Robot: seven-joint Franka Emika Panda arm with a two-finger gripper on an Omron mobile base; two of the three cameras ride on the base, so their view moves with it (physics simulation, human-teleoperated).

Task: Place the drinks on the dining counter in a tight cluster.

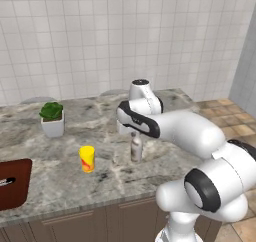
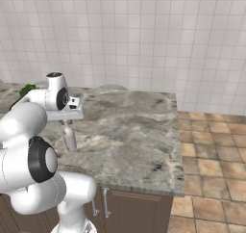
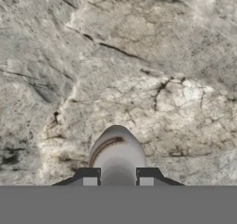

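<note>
Hand view: I am seeing the hand [image 3: 118, 181] pinching the slim beige-white bottle [image 3: 117, 153] at its neck. I am holding this bottle [image 1: 136, 149] upright on the surface [image 1: 65, 181], near its front edge.

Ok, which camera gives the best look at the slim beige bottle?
The left base view: the slim beige bottle stands upright on the dining counter, body unobstructed, the hand at its top. The right base view shows it beside the arm, smaller. The hand view shows just its top between the fingertips.
</note>
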